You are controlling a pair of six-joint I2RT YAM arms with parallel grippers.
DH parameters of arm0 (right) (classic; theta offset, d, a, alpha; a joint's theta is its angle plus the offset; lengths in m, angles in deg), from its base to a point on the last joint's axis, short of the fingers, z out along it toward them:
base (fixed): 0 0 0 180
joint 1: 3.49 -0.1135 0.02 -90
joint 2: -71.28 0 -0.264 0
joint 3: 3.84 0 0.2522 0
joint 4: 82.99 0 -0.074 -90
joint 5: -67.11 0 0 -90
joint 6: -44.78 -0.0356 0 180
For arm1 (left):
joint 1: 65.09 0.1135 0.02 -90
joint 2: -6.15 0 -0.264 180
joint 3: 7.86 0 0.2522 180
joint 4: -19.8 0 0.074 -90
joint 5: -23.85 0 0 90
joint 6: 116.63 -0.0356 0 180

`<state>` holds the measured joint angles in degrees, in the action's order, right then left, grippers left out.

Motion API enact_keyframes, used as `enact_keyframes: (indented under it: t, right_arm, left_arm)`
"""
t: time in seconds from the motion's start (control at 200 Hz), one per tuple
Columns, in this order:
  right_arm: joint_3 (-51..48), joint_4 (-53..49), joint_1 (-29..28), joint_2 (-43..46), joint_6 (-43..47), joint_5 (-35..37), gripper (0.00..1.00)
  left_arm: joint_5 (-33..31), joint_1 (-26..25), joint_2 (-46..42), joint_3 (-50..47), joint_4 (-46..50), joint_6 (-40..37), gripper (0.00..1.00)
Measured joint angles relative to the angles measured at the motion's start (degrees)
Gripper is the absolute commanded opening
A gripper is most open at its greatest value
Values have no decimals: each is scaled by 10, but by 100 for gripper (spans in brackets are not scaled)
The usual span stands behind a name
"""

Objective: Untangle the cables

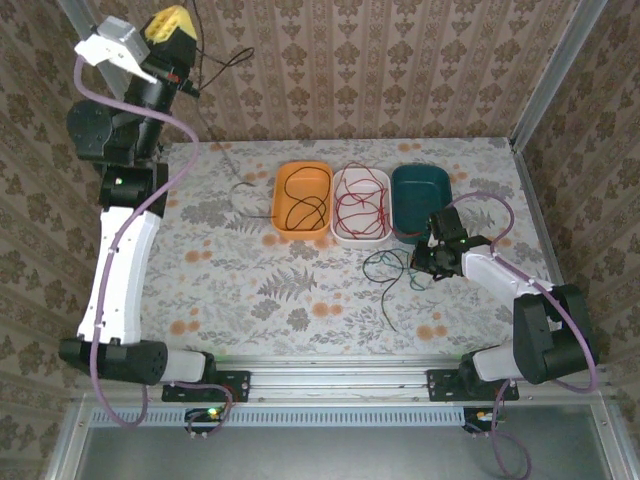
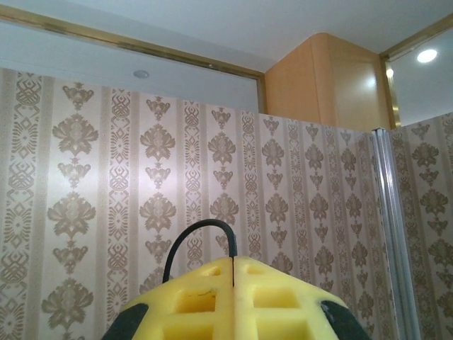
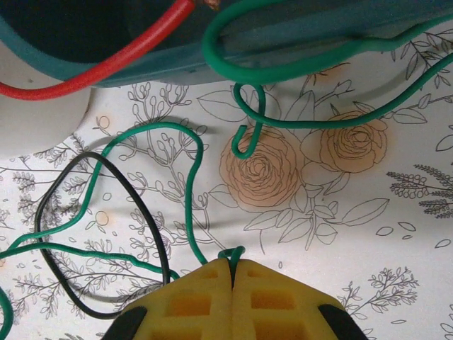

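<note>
My left gripper [image 1: 172,22] is raised high at the back left against the wall. Its yellow fingers [image 2: 191,301] are shut on a black cable [image 2: 185,234] that arches out of the jaws. My right gripper [image 1: 425,262] sits low on the table just in front of the teal tray [image 1: 421,178], shut on a green cable [image 3: 191,177]. That green cable [image 1: 385,262] loops loosely on the table to its left, crossed by a black strand [image 3: 134,205]. A red cable [image 3: 106,67] runs over the teal tray's rim [image 3: 318,35].
Three trays stand in a row at the back middle: an orange one [image 1: 282,188] with a black cable in it, a white one [image 1: 345,236] with red cable loops, and the teal one. The wallpapered walls enclose the table on three sides.
</note>
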<state>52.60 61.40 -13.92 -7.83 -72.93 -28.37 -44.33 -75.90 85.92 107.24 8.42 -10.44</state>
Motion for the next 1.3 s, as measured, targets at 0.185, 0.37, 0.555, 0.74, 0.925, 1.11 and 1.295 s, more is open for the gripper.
enact_keyframes:
  t: [0.185, 0.37, 0.555, 0.74, 0.925, 1.11, 1.295]
  right_arm:
    - [0, 0, 0, 0, 1, -4, 0]
    - [0, 0, 0, 3, 5, -4, 0]
    - [0, -2, 0, 4, 7, -4, 0]
    - [3, -3, 0, 4, 8, -4, 0]
    - [3, -5, 0, 4, 8, -5, 0]
    - [3, -5, 0, 4, 10, -11, 0]
    - [4, -6, 0, 4, 21, -19, 0]
  left_arm:
    - [22, -4, 50, 30, -14, 25, 0]
    - [24, -39, 64, -20, -14, 24, 0]
    - [21, -61, 67, -100, -14, 24, 0]
    - [-2, -60, 78, -156, -2, 21, 0]
    - [-9, -59, 87, -156, 18, 21, 0]
    - [20, -60, 107, -168, 31, 38, 0]
    - [56, -74, 153, -223, 48, 60, 0]
